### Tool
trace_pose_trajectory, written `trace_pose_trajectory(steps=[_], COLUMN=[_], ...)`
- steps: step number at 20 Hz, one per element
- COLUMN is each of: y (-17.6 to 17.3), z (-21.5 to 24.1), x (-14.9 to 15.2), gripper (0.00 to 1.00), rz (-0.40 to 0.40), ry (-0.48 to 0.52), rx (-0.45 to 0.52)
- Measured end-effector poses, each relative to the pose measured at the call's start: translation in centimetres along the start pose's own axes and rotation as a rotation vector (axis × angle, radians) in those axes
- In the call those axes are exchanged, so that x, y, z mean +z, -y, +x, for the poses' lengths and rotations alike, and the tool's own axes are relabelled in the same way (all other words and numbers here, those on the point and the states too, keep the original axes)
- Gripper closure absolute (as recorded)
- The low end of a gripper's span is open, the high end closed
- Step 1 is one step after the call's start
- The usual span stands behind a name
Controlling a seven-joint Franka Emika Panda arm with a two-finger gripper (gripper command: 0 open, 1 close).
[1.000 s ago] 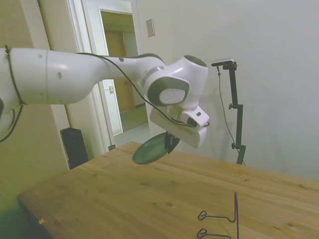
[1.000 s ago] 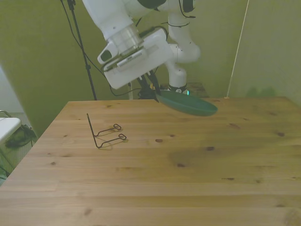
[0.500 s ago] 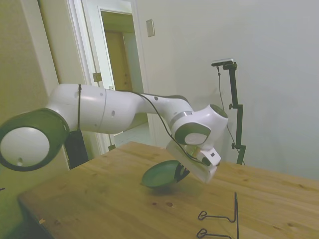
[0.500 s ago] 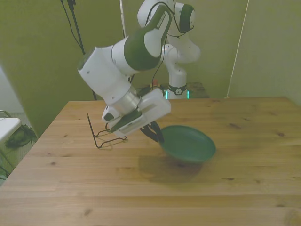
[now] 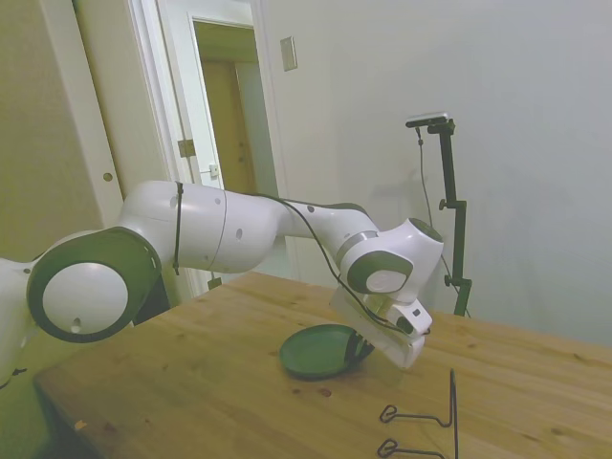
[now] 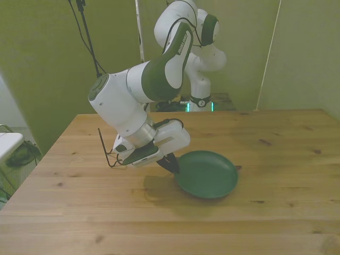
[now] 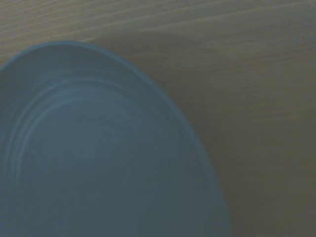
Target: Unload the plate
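Setting the plate down beside the rack

Gripping the plate [image 6: 207, 174] by its rim, the claw [image 6: 171, 164] sits at the edge nearest the wire rack [image 6: 119, 150]; dark fingers pinch that rim, one above and one below as far as the front view shows. Claw clenched on the plate, not released.

Plate position, taken from the rack: on the bench [image 6: 276, 159], just beside the rack toward the front view's right, apart from it, with the arm's wrist housing between the two. In the side view the plate [image 5: 320, 350] lies low over the wood, nearly flat. Whether its underside fully touches the bench I cannot tell; the shadow beneath is tight, so contact or near contact is my reading.

Wrist view: blurred green dish [image 7: 94, 158] with faint concentric rings, wood grain beside it. Nothing on the plate.

Handling judgement: rigid, one-piece, shallow raised rim, matte face. Looks light enough to hang from a single edge pinch without sagging. Matte finish should give fair friction, but a rim hold leaves a long lever, so it may pivot in the fingers if swung. Material unknown; if ceramic it could chip when dropped on edge. Best hold is the raised rim, as now; the flat centre offers nothing to pinch.

Rack stands empty, upright wire intact.
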State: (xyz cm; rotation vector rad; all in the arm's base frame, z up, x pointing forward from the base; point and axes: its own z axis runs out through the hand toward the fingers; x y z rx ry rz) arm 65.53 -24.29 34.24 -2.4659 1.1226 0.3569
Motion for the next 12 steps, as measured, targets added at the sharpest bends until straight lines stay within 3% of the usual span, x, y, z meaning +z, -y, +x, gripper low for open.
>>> trace_pose_trajectory(steps=[8,12], y=[0.2,0.5], z=[-0.7,-4.1], x=[0.2,-3.6], gripper=[0.0,0.0], rz=[-0.047,-0.057], ry=[-0.048,-0.099], rx=[-0.025,-0.078])
